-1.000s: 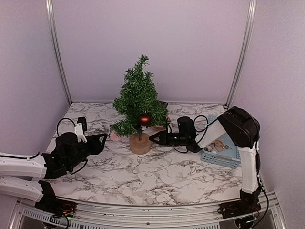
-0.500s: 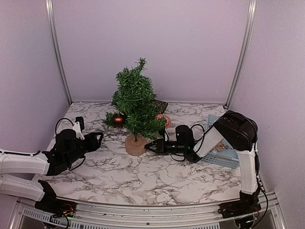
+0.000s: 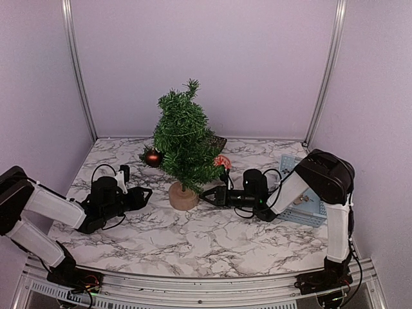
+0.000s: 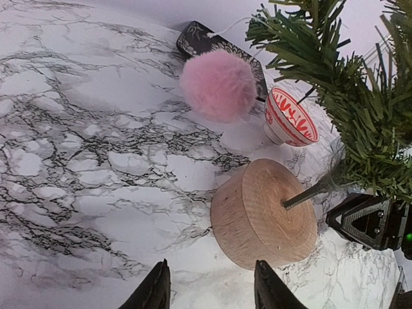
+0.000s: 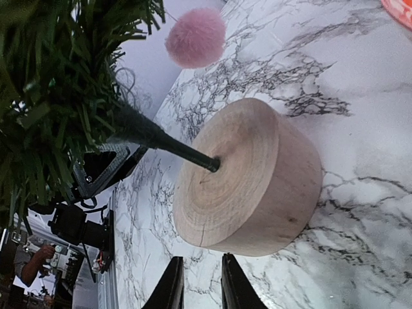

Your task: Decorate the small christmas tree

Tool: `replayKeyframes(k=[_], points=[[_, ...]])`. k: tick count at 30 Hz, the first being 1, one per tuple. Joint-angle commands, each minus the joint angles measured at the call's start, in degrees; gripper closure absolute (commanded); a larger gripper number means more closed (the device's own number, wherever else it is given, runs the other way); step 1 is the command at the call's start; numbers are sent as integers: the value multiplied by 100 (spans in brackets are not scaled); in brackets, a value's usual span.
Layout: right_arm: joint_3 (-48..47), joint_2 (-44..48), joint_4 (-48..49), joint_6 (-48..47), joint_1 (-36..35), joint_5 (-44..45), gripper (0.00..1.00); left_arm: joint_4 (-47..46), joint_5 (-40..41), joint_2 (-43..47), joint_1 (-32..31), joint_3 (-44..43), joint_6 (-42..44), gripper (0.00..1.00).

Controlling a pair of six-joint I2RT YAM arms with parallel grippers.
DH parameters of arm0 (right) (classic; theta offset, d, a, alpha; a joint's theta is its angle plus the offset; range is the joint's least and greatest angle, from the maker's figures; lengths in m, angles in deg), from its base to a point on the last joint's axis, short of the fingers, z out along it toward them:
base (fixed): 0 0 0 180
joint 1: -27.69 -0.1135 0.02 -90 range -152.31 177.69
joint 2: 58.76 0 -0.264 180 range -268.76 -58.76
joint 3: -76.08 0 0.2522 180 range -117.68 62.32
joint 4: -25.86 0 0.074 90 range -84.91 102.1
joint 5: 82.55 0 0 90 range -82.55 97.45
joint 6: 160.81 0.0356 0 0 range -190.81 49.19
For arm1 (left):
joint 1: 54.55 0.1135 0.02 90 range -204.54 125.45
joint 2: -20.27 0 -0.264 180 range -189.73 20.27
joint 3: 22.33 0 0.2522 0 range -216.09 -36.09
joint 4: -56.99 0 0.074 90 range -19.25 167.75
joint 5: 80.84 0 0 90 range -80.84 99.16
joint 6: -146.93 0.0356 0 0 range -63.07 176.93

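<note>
Top external view: small christmas tree, centred on the desk, has turned, red bauble now at its 10 o'clock (previously front), likely presenting a bare face to decorate; left claw half-wide at 9 o'clock, right claw narrow at 3, both empty.

The small christmas tree has turned and shifted slightly left, swinging its red ball from the front to the left side. The left gripper has reached in nearer the base
</note>
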Motion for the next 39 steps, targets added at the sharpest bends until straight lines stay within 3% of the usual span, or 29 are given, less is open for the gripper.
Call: replayKeyframes(k=[1, 23, 39], points=[[-117, 70, -220, -298, 295, 172, 78, -697, -488, -546, 33, -427, 125, 56], [-1526, -988, -530, -404, 365, -45, 75, -1567, -1198, -2474, 26, -1416, -158, 64], [-759, -613, 6, -123, 20, -92, 78, -1614, -1818, -3074, -71, -1995, -64, 81]])
